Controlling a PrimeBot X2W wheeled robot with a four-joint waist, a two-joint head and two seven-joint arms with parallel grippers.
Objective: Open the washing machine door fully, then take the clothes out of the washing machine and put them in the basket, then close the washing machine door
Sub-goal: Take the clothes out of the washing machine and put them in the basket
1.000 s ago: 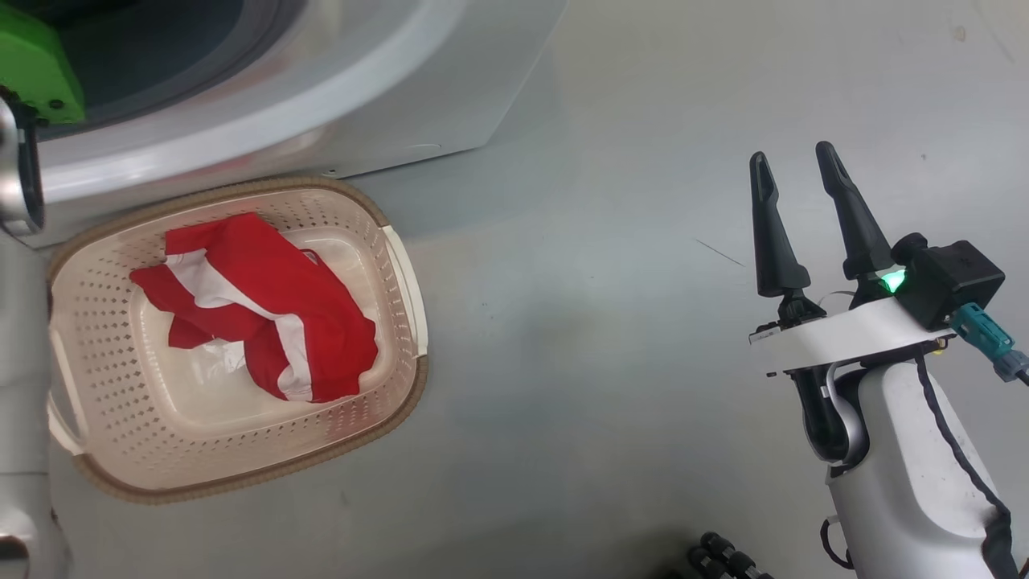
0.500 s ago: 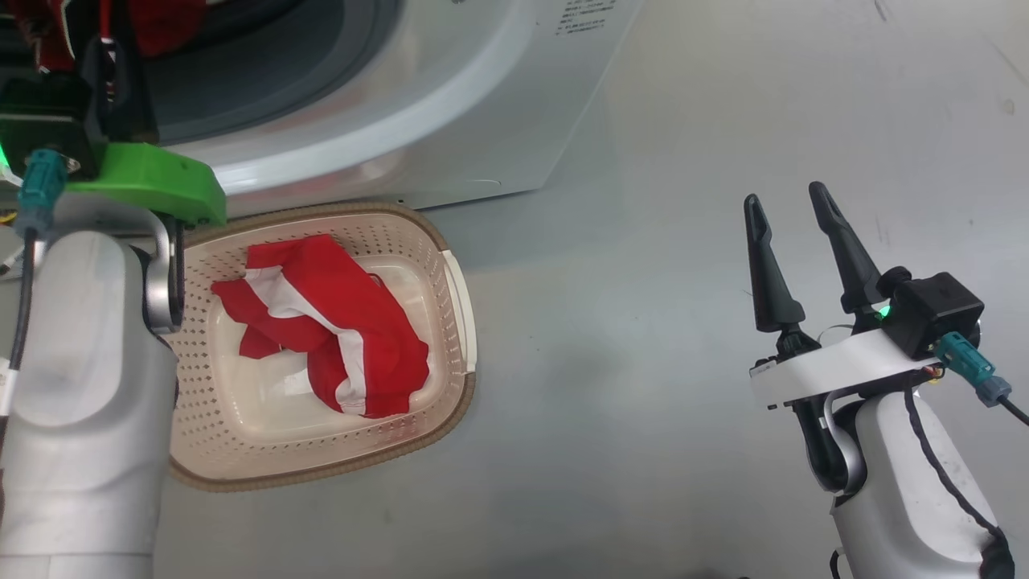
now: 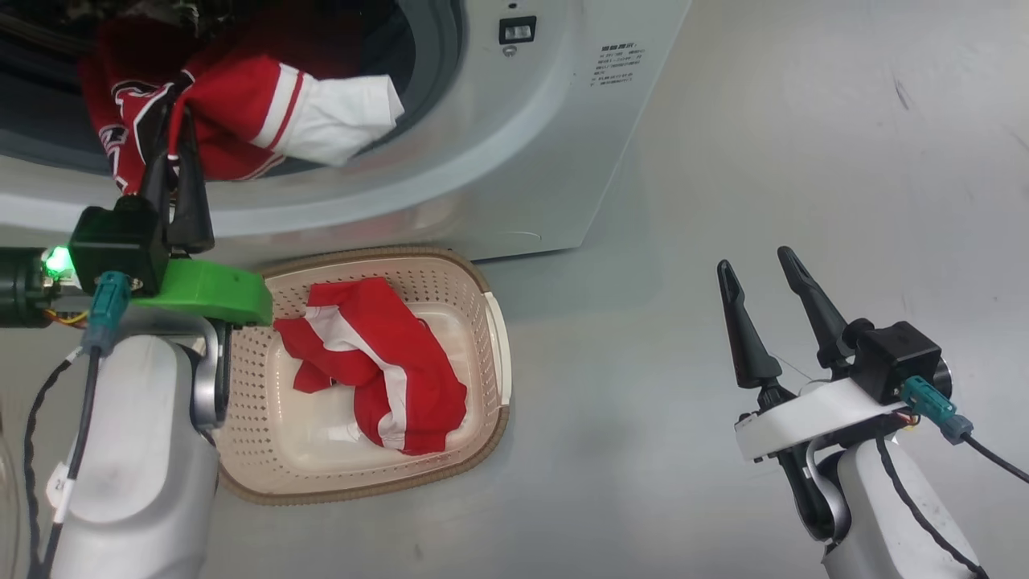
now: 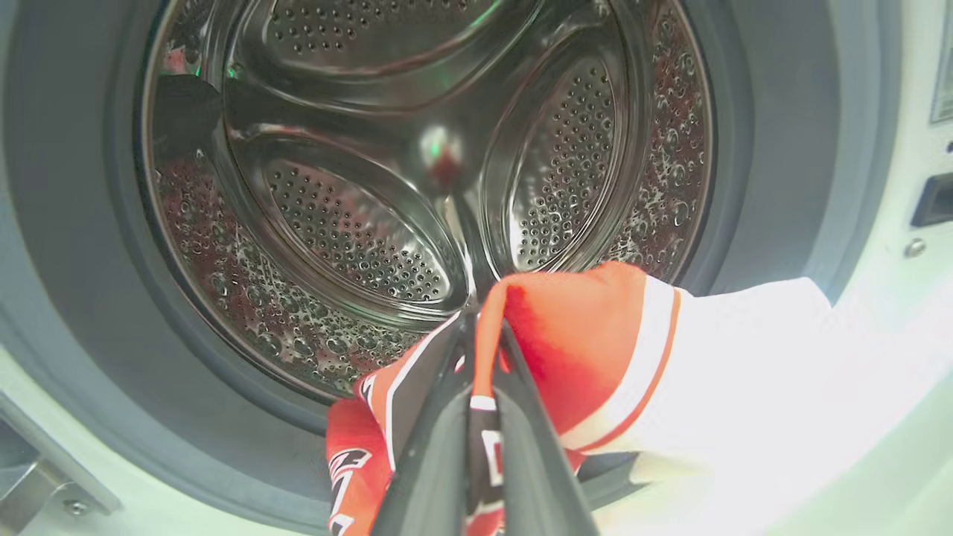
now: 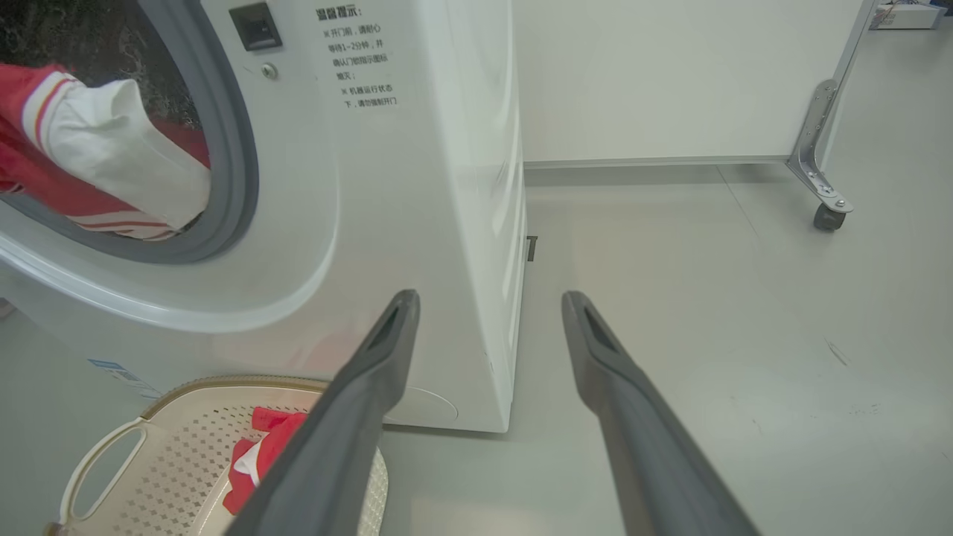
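Left pincer clamped on jersey at washer mouth | right pincer spread, empty | one red garment lay in basket on floor | jersey drop, door closing remained

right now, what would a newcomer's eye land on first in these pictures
The red jersey spilling from the washing machine mouth stands out first, pinched in the shut left gripper. Below it, the cream basket on the floor holds another red and white garment. At the lower right of the head view, the right gripper hangs open over the grey floor.
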